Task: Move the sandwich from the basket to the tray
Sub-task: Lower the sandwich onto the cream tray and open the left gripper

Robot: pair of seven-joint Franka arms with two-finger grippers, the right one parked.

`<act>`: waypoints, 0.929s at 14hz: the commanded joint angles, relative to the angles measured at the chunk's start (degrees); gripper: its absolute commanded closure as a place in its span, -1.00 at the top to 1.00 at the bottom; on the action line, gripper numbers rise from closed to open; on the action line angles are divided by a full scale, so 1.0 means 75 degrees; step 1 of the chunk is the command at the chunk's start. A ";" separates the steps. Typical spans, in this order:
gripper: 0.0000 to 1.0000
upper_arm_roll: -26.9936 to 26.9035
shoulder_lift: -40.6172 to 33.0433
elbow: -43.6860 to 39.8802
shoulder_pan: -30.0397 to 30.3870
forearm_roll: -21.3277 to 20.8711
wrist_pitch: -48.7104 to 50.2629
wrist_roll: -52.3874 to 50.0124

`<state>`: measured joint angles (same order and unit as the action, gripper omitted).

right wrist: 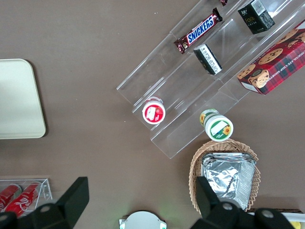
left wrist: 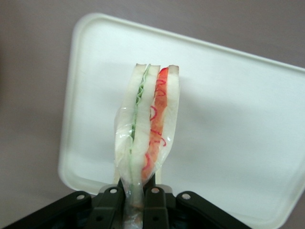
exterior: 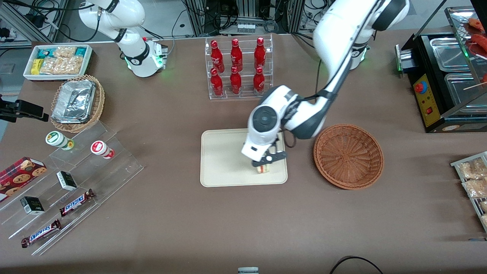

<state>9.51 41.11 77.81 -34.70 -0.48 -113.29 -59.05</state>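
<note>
My left gripper (exterior: pixel 265 163) hangs over the cream tray (exterior: pixel 220 160), near the tray's edge that faces the basket. It is shut on the sandwich (exterior: pixel 263 168), a plastic-wrapped white wedge with green and red filling. In the left wrist view the sandwich (left wrist: pixel 147 124) sticks out from between the black fingers (left wrist: pixel 110 206), which pinch its narrow wrapped end, with the tray (left wrist: pixel 228 109) below it. I cannot tell whether the sandwich touches the tray. The reddish-brown wicker basket (exterior: pixel 348 156) stands beside the tray toward the working arm's end, with nothing in it.
A clear rack of red bottles (exterior: pixel 238 68) stands farther from the front camera than the tray. Toward the parked arm's end lie a clear stepped shelf (exterior: pixel 76 182) with snacks, a tan basket of foil containers (exterior: pixel 78 102) and a white snack bin (exterior: pixel 58 61). A black food warmer (exterior: pixel 445 76) stands at the working arm's end.
</note>
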 commanded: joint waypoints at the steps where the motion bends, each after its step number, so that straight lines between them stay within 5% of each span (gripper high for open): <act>1: -1.00 -0.0119 0.0704 -0.0975 -0.0411 -0.0076 -0.0012 -0.0528; 11: -1.00 -0.0096 0.1292 -0.1211 -0.0623 -0.0006 -0.0715 -0.1055; 12: -0.86 -0.0096 0.1292 -0.1211 -0.0623 0.0006 -0.0715 -0.1103; 13: 0.63 -0.0096 0.1292 -0.1211 -0.0623 0.0017 -0.0715 -0.1104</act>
<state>9.42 50.20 70.38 -38.51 -0.46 -118.63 -65.62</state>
